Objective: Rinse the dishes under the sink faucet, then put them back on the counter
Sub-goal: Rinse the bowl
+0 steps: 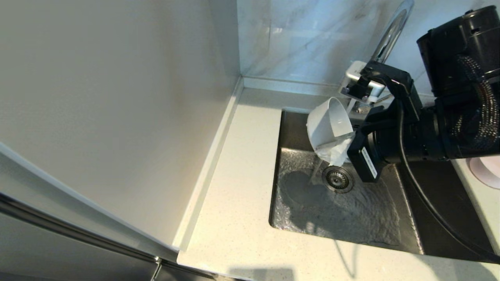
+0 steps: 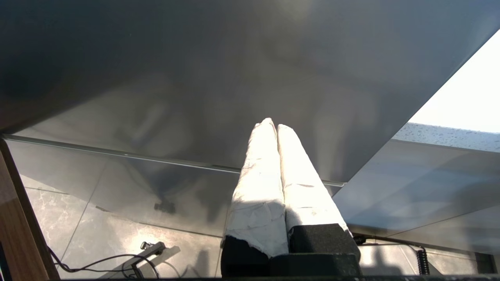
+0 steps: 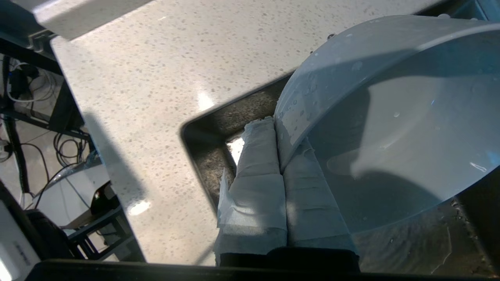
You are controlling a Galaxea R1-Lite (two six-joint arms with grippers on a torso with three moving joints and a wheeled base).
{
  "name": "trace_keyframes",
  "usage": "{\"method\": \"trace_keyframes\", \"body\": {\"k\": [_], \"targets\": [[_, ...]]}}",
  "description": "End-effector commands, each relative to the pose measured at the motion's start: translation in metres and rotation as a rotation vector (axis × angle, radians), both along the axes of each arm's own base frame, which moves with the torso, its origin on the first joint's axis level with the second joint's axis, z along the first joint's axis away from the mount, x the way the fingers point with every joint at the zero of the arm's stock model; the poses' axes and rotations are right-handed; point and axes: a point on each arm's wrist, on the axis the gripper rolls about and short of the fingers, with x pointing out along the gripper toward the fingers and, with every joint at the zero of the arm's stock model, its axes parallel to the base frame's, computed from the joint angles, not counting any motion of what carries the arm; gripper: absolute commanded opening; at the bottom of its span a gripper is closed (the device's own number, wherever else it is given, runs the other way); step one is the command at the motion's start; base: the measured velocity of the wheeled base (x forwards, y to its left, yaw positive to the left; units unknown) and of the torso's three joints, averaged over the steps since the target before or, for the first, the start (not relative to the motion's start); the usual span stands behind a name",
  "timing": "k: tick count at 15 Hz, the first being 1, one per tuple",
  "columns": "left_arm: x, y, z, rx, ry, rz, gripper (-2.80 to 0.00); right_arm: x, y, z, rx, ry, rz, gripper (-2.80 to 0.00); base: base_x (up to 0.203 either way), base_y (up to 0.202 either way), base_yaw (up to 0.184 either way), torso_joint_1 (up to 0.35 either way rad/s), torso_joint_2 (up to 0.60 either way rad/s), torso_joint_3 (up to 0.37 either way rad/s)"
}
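A whitish bowl hangs tipped on its side over the sink, its rim pinched by my right gripper. In the right wrist view the taped fingers clamp the wet bowl wall, one inside and one outside, with the gripper shut on it. A thin stream of water falls from the bowl beside the drain strainer. The chrome faucet rises behind the bowl. My left gripper is parked low beside a cabinet front, shut and empty.
The speckled counter runs left of and in front of the sink, ending at a wall panel on the left. A pale pink dish lies on the counter at the right edge. The sink floor is wet and rippling.
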Motion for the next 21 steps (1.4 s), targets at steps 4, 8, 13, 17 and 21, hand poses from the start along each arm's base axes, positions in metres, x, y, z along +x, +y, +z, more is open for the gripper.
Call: {"method": "trace_keyframes", "body": {"k": [4, 8, 13, 17, 21], "targets": [[0.0, 0.0, 0.0, 0.0, 0.0, 0.0, -2.8, 0.034, -0.002, -0.012, -0.021, 0.026, -0.067, -2.8, 0.0, 0.0, 0.0, 0.0, 0.0, 0.0], [0.0, 0.0, 0.0, 0.0, 0.0, 0.0, -2.8, 0.054, -0.007, -0.013, -0.013, 0.003, -0.109, -2.8, 0.0, 0.0, 0.0, 0.0, 0.0, 0.0], [0.0, 0.0, 0.0, 0.0, 0.0, 0.0, -2.8, 0.067, -0.015, -0.017, -0.015, 0.006, -0.152, -2.8, 0.0, 0.0, 0.0, 0.0, 0.0, 0.0], [0.0, 0.0, 0.0, 0.0, 0.0, 0.0, -2.8, 0.083, -0.024, -0.018, -0.012, 0.002, -0.196, -2.8, 0.0, 0.0, 0.0, 0.0, 0.0, 0.0], [0.0, 0.0, 0.0, 0.0, 0.0, -0.001, -2.8, 0.091, -0.031, -0.018, -0.01, -0.001, -0.225, -2.8, 0.0, 0.0, 0.0, 0.0, 0.0, 0.0]]}}
